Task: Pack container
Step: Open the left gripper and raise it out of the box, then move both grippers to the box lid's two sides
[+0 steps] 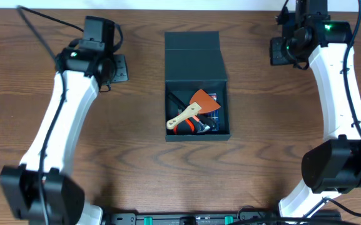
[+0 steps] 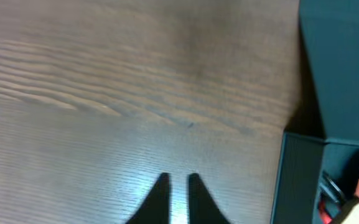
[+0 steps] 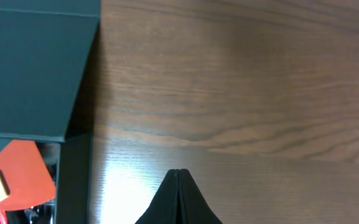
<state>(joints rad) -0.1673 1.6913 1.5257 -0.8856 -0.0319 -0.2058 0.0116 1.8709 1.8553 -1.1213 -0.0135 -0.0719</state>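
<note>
The left gripper (image 2: pixel 179 200) hangs low over the table (image 1: pixel 136 156), its two dark fingers drawn almost together with only a sliver of wood showing between them, gripping nothing. The right gripper (image 3: pixel 178 186) is pressed fully closed, tips meeting in a point, also empty. Bare wood grain lies under each.

Between the two arms, near the middle of the table, sits the dark teal container (image 1: pixel 198 136). Its lid (image 1: pixel 194 56) is swung open toward the far side. Each wrist view catches one side wall and a corner of the lid at its edge, apart from the fingers.

Inside the container, a scraper (image 1: pixel 196 107) with an orange blade and pale wooden handle lies diagonally on top of other tools (image 1: pixel 189 128), which are dark, orange-trimmed and too jumbled to tell apart.
</note>
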